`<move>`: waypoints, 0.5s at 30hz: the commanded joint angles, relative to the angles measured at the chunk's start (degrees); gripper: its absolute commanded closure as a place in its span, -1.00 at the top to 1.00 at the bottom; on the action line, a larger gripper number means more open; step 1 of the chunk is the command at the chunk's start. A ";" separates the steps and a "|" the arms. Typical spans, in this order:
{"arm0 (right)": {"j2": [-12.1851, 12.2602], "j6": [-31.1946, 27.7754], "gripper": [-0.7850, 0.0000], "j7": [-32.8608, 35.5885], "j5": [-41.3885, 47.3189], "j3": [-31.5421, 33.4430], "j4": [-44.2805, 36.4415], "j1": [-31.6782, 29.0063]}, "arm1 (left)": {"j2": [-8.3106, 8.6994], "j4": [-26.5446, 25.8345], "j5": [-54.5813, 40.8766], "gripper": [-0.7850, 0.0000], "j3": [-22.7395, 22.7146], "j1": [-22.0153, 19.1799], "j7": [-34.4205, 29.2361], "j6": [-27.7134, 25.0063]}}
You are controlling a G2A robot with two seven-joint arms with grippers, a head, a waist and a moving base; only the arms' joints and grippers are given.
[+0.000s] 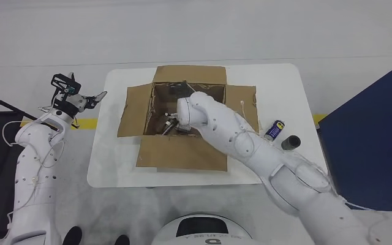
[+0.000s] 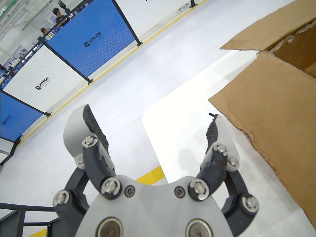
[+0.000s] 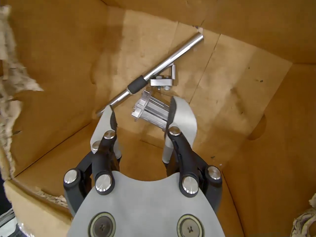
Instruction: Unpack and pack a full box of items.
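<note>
An open cardboard box (image 1: 187, 76) stands in the middle of the white table (image 1: 116, 153). My right gripper (image 3: 142, 109) is down inside the box, open, its fingers on either side of a ribbed silver cylinder (image 3: 150, 110) on the box floor. Beside that lies a chrome rod with a black grip and a small clamp (image 3: 158, 69). In the top view the right arm (image 1: 208, 119) covers part of the box's inside. My left gripper (image 1: 98, 98) hangs open and empty just off the table's left edge, its fingertips (image 2: 95, 122) wide apart, the box flap (image 2: 266, 114) beside it.
On the table to the right of the box lie a small blue and yellow can (image 1: 274, 129) and a dark cylinder (image 1: 290, 143). Flaps fold out on all sides of the box; torn edges (image 3: 9, 80) show on its wall. Blue and white partition panels (image 2: 86, 38) stand on the floor beyond.
</note>
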 commanded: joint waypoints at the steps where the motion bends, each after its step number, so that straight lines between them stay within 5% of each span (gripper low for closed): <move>1: -1.26 0.01 -0.28 0.31 0.79 -0.93 2.65 1.06 | 0.00 0.00 0.00 1.00 0.00 0.00 0.00 0.00; 15: -8.51 -1.50 -0.36 -2.25 4.02 -4.62 16.67 4.41 | 0.00 0.00 0.00 1.00 0.00 0.00 0.00 0.00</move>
